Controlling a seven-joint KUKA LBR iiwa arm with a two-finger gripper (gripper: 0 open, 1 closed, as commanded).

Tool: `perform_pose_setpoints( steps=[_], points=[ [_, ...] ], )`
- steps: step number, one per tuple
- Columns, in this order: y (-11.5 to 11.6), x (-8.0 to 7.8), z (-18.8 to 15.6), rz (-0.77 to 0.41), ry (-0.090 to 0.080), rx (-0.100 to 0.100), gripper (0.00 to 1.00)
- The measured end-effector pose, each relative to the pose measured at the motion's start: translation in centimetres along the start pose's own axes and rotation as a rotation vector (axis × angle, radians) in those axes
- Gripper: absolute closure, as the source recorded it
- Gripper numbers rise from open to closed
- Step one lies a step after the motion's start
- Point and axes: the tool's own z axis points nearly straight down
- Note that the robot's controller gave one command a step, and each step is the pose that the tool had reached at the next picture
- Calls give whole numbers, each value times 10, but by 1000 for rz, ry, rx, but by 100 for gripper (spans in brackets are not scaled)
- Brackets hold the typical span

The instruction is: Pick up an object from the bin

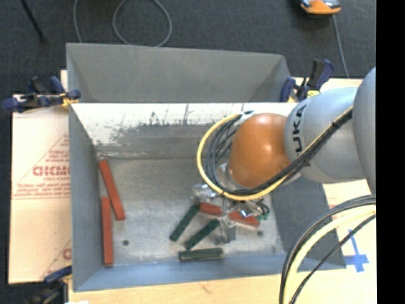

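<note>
My gripper point(225, 228) is low in the bin's right half, just under the arm's orange cover. Two short red blocks lie right at it: one point(210, 209) on its left side, the other point(244, 218) on its right. A dark green stick point(205, 234) lies slanted with its upper end touching or under the gripper. A second dark green stick point(185, 223) lies slanted just left of that. I cannot see whether anything is held.
A third dark green stick point(200, 254) lies flat near the front wall. Two long red sticks point(111, 189) point(107, 231) lie along the left wall. The arm and its cables hide the bin's right side.
</note>
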Motion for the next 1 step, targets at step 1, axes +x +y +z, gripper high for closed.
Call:
perform_pose_setpoints(
  steps=[1],
  points=[
    [0,-2,-2,1,-5,1,100]
  ],
)
